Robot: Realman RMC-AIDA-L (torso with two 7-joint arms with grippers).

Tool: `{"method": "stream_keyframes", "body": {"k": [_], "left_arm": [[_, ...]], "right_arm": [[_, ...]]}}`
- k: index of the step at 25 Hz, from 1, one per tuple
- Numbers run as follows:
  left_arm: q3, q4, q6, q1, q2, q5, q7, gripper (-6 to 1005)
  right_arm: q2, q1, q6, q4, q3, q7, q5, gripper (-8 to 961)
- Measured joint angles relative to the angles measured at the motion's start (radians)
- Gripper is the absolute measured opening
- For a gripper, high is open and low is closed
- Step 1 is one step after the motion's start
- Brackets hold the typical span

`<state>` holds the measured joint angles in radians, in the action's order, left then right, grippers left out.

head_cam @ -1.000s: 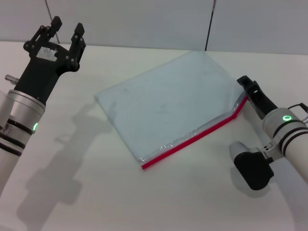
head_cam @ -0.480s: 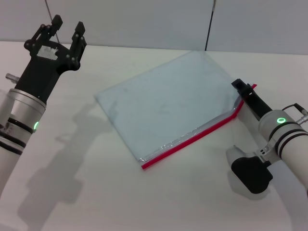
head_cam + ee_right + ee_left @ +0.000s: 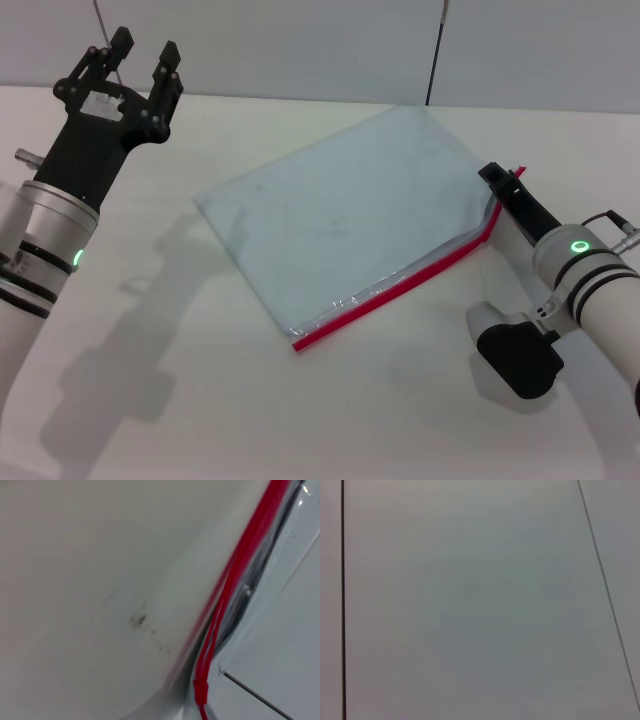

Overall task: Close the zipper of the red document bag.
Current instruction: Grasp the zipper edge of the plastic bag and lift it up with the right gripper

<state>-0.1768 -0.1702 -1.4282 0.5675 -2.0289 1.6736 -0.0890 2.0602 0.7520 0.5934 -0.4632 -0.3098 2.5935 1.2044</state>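
Observation:
The red document bag (image 3: 350, 210) lies flat in the middle of the white table, a pale blue-grey pouch. Its zipper (image 3: 400, 288) is the red strip along the near long edge, running up to the right corner. There my right gripper (image 3: 503, 183) is closing on the zipper's end, and a red tip sticks out past the fingers. That corner of the bag is bent upward. The right wrist view shows the zipper (image 3: 240, 565) close up beside the clear plastic of the bag (image 3: 295, 605). My left gripper (image 3: 140, 55) hangs open, raised at the far left, away from the bag.
The white table (image 3: 200, 400) spreads all around the bag. A grey wall with dark panel seams (image 3: 436, 50) stands behind it. The left wrist view shows only that wall (image 3: 470, 605).
My right gripper has moved slightly left towards the bag, and the red zipper end now shows beside its fingers with the corner lifted. The left arm has barely moved.

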Motion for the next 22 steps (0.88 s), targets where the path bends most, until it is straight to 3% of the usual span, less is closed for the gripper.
{"method": "stream_keyframes", "body": {"k": [8, 22], "left_arm": [[0.000, -0.002, 0.000, 0.004, -0.001, 0.000, 0.000, 513], [-0.001, -0.008, 0.010, 0.008, -0.001, 0.000, 0.000, 513]], "right_arm": [[0.000, 0.005, 0.000, 0.009, -0.001, 0.003, 0.000, 404], [-0.002, 0.007, -0.036, 0.020, 0.000, 0.083, 0.000, 355]]}}
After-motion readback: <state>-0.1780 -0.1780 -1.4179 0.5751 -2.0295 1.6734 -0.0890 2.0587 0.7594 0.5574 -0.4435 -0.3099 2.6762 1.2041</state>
